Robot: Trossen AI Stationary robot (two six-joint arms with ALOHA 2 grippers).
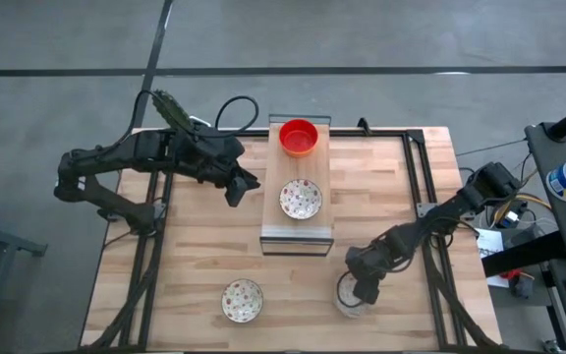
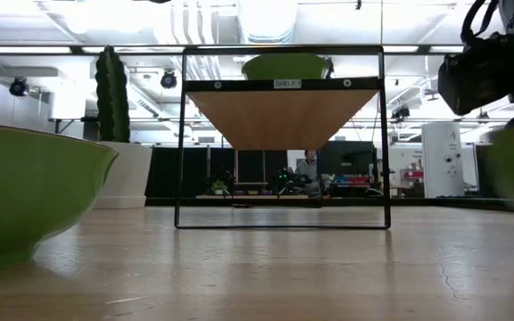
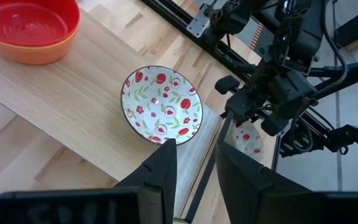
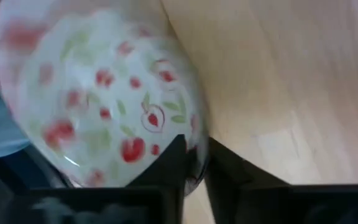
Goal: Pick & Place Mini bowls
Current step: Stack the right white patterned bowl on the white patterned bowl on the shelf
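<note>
A red mini bowl [image 1: 298, 136] sits nested in an orange one at the far end of the wooden shelf top [image 1: 275, 211]. A white floral bowl [image 1: 301, 199] rests on the shelf's middle. Another floral bowl [image 1: 242, 300] stands on the table near the near edge. A third floral bowl [image 1: 347, 298] lies under my right gripper [image 1: 365, 287], which is shut on it. My left gripper [image 1: 236, 189] hovers open just left of the shelf, touching nothing; its wrist view shows the shelf's floral bowl [image 3: 161, 104] beyond its fingertips [image 3: 194, 149]. My right gripper [image 4: 194, 146] holds the floral bowl by its rim [image 4: 197, 127], with one finger [image 4: 174, 158] inside the bowl and the other [image 4: 225, 168] outside. The fingers come from above, pointing down. Whether the bowl's base is off the table, I cannot tell.
The shelf is a black frame [image 2: 282, 138] standing mid-table with a bowl [image 2: 284, 65] on top. A cactus [image 2: 111, 94] in a white pot [image 2: 130, 174] shows in the low view. Bare wood lies between the two table bowls and left of the shelf.
</note>
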